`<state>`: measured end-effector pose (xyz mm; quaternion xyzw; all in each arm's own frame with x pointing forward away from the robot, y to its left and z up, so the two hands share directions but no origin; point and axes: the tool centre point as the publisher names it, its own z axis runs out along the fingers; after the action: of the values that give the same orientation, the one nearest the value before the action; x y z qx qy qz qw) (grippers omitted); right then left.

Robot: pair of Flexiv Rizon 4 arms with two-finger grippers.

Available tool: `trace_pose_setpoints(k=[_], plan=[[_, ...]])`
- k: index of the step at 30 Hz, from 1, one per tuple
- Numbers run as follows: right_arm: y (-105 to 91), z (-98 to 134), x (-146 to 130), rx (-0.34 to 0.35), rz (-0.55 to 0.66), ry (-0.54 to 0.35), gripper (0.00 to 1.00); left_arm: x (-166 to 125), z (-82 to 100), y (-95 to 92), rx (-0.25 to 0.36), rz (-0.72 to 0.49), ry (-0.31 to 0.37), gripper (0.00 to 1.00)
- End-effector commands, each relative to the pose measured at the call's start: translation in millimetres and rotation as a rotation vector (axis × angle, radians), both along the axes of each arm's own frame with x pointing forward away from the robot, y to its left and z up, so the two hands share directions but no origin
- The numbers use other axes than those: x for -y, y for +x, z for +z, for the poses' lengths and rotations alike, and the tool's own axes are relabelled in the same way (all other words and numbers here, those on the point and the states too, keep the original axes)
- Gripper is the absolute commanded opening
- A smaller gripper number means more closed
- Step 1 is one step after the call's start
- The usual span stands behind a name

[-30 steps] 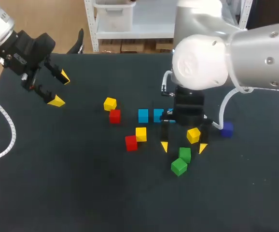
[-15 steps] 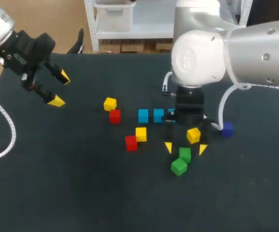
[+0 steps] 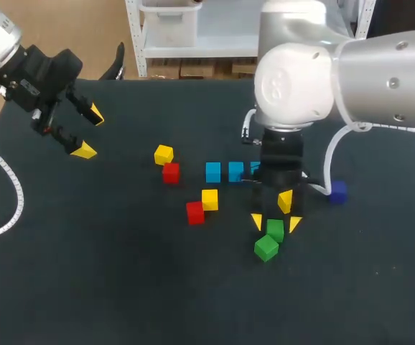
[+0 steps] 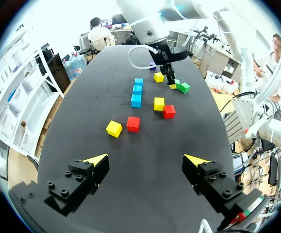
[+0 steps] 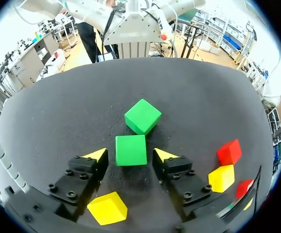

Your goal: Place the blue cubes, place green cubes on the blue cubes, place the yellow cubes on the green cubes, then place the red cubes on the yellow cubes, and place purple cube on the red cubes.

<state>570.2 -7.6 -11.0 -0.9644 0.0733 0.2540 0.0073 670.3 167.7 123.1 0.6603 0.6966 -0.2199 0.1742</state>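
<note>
**Right hand (image 5: pixel 130 155) straddles a green cube (image 5: pixel 131 150); left hand (image 4: pixel 144 160) hangs open near the far left corner**

The right hand is open. One yellow tip stands on each side of the green cube, and a thin strip of dark tabletop (image 3: pixel 121 287) shows on both sides, so nothing is gripped. That cube sits flat, a little right of the tabletop's middle. Just ahead of the fingers lies a second green cube (image 5: pixel 142 116), turned at an angle with one corner pointing at the first. Behind the fingertips, under the wrist, rests a yellow cube (image 5: pixel 107 208).

Toward the far edge, the blue cubes (image 3: pixel 213 172) lie in a short line, the last one partly hidden behind the right arm (image 3: pixel 315 79). Toward the left edge from the right hand, a second yellow cube (image 3: pixel 209 199) touches a red cube (image 3: pixel 194 212). Farther left, a third yellow cube (image 3: pixel 164 154) sits just beside a second red cube (image 3: pixel 171 172). The purple cube (image 3: pixel 337 191) lies alone on the other side of the right arm, toward the right edge.

The left hand hangs above the tabletop by the far left corner. Its fingers are spread wide with nothing between them, and it is well apart from every cube.
</note>
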Motion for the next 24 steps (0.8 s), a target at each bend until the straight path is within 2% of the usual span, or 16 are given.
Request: trace_pose_setpoints(k=[1, 6, 9, 10, 11, 12, 19, 21, 23, 24], plan=[[0.7, 0, -3, -0.004, 0.004, -0.003, 0.49, -1, -0.8, -0.2, 0.003, -0.001, -0.003, 1.0], [-1.1, -1, -6, -0.006, 0.012, -0.005, 0.45, -1, -0.8, -0.2, 0.003, -0.001, -0.003, 1.0], [-1.6, -1, -6, -0.007, 0.014, -0.004, 0.35, -1, -0.8, -0.2, 0.003, -0.001, -0.003, 1.0], [-1.7, 0, -6, -0.007, 0.013, -0.004, 0.16, -1, -0.8, -0.2, 0.003, -0.001, -0.003, 1.0], [-1.9, 0, -6, -0.007, 0.01, -0.006, 0.03, -1, -0.8, -0.2, 0.003, -0.001, -0.003, 1.0], [-2.3, 0, -5, -0.008, 0.007, -0.007, 0.0, -1, -0.8, -0.2, 0.003, -0.001, -0.003, 1.0], [0.7, 10, 3, -0.009, -0.094, -0.024, 0.0, -1, -0.8, -0.2, 0.003, -0.001, -0.003, 1.0], [4.2, 16, 3, -0.045, -0.194, -0.021, 0.0, -1, -0.8, -0.2, 0.003, -0.001, -0.003, 1.0], [7.3, 19, 3, -0.023, -0.275, -0.032, 0.0, -1, -0.8, -0.2, 0.003, -0.001, -0.003, 1.0], [9.9, 22, 1, -0.056, -0.338, -0.02, 0.0, -1, -0.8, -0.2, 0.003, -0.001, -0.003, 1.0]])
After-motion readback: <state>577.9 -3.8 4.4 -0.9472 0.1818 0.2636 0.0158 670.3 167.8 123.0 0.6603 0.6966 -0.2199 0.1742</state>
